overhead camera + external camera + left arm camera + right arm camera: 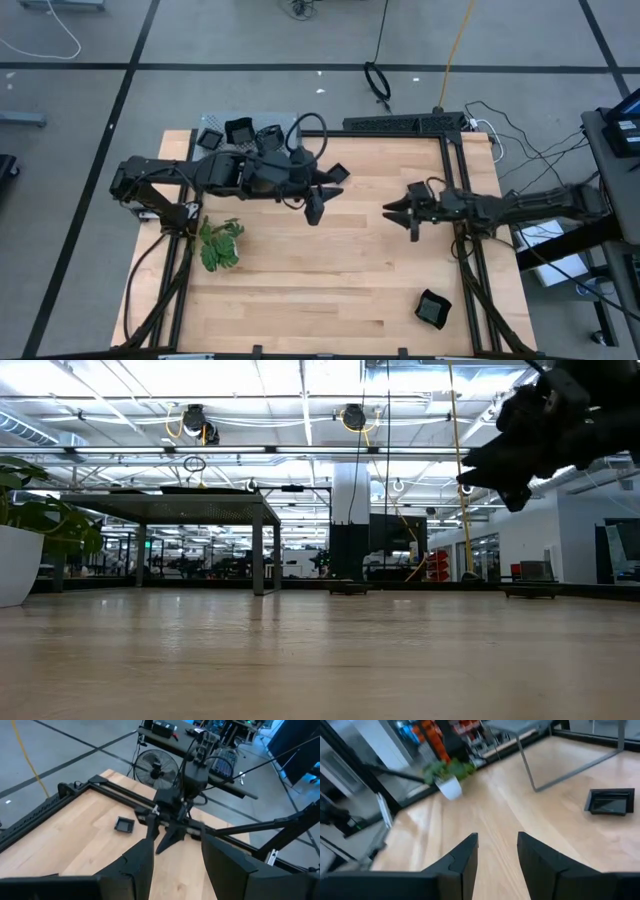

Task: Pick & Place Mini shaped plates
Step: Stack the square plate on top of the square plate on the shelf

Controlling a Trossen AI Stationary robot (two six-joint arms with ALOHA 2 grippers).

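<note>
Pale wooden table (300,290) is filling the middle of the high view, and both arms are hanging above it with nothing in their fingers. Left of centre, the left gripper (322,195) is hovering over the boards, its jaws standing apart in the left wrist view. Right of centre, the right gripper (400,212) is pointing toward it with its fingers (465,857) parted too. Several mini shaped plates (240,131) are sitting on the grey perforated shelf (215,122) at the table's upper left edge. One black square plate (337,173) is lying on the wood just right of the left arm, and another square plate (433,309) is resting alone at the lower right. Lower left of the left arm, a green leafy plant (221,244) in a white pot (449,788) is standing.
</note>
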